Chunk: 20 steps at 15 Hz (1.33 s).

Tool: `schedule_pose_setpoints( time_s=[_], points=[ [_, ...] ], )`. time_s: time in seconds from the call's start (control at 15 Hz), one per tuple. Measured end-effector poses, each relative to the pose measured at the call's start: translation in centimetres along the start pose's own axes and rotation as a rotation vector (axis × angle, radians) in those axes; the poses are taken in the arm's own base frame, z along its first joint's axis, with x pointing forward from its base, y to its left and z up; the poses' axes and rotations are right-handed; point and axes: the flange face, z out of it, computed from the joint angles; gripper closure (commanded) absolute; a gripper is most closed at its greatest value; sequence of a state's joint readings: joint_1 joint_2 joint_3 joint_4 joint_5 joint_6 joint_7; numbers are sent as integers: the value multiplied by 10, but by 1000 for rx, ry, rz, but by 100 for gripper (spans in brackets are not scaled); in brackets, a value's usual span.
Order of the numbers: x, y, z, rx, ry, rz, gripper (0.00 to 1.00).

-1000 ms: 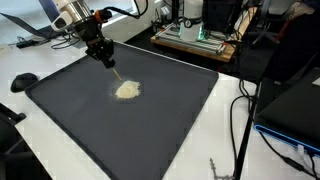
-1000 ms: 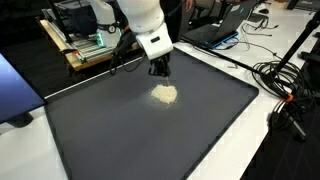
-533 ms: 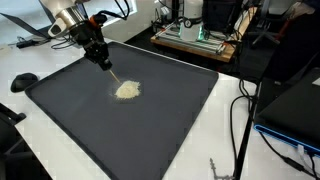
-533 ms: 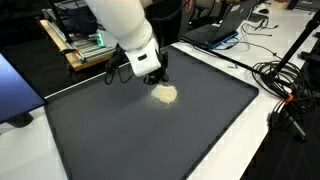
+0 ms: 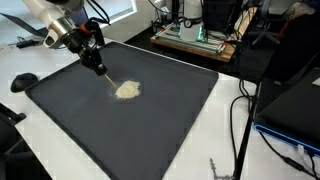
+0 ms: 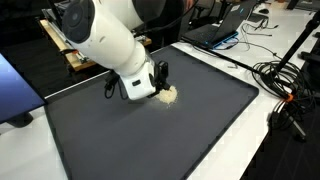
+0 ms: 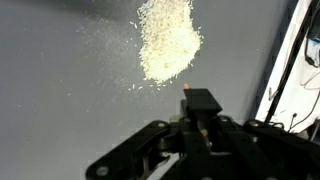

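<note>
- The black Robotiq gripper (image 5: 97,64) on the white Franka arm (image 6: 100,40) hangs low over the far part of a large dark grey rectangular mat (image 5: 150,130), tilted toward a pile of pale beige grains (image 5: 127,89)
- Its fingers are nearly closed, and in an exterior view a thin pale stick-like tool (image 5: 107,76) runs from between them down toward the pile; what kind of tool it is cannot be made out
- In the wrist view the nearly closed gripper (image 7: 200,108) sits just below the pale beige grains (image 7: 166,40), with a small orange-tipped end (image 7: 186,86) showing just above the fingers, close beside the pile's lower edge
- The pile lies on the mat, toward its far half, with loose grains scattered around it
- In an exterior view the bulky white arm covers most of the gripper (image 6: 160,78), and the grains (image 6: 168,95) show just beside it
- The mat lies on a white table (image 5: 225,120); black cables (image 5: 240,110) trail beside it
</note>
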<state>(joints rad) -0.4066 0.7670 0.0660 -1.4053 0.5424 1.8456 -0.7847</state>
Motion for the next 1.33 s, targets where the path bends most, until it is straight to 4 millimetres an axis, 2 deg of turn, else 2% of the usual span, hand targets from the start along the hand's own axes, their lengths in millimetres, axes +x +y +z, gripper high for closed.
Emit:
schedule_pose_setpoints(
  time_s=[0.4, 0.93, 1.33],
  points=[
    [9, 35, 15, 91, -3, 74, 97],
    [11, 67, 30, 148, 5, 168, 97],
    [-8, 92, 14, 233, 102, 280, 97]
  ],
)
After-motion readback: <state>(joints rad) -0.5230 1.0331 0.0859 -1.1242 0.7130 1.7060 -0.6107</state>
